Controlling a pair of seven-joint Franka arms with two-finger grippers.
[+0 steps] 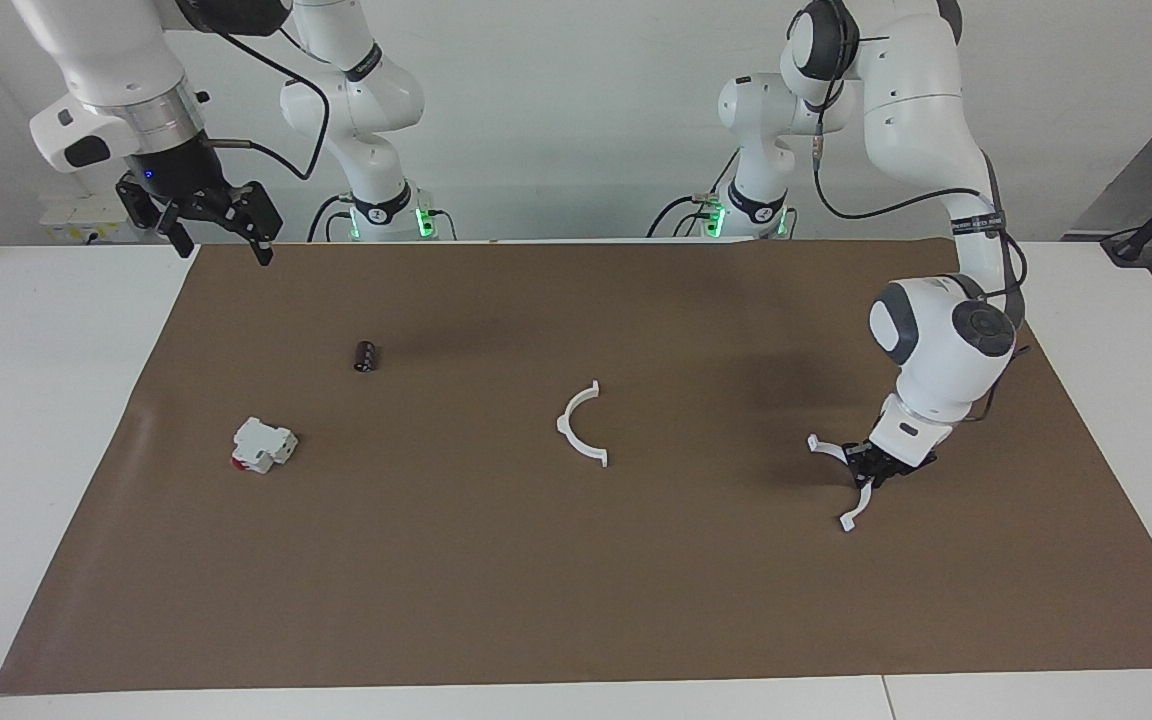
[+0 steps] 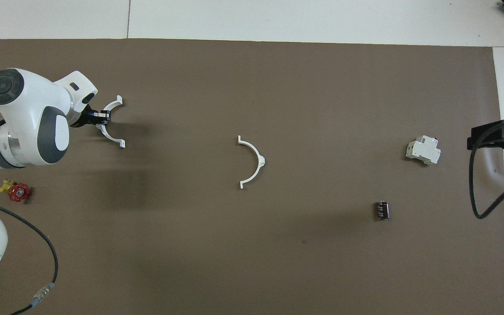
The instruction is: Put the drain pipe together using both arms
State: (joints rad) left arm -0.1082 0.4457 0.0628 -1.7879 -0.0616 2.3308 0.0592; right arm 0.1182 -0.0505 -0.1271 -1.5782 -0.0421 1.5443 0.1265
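Wall: plain white (image 1: 576, 100), evenly lit.
Table: white top (image 1: 36, 400) (seams showing near the edge).
Cover: brown mat (image 1: 576, 580), spread flat.

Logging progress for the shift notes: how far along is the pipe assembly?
Early. The left gripper is shut on one thin white plastic half-ring low over the brown mat. The matching half-ring lies untouched mid-mat. The right gripper waits raised. Joining remains.

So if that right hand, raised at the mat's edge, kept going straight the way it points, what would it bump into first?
Probably the white module on the mat. The right hand points downward over the mat, with that module about under it; the dark cylinder lies well off that line, though depth is uncertain.
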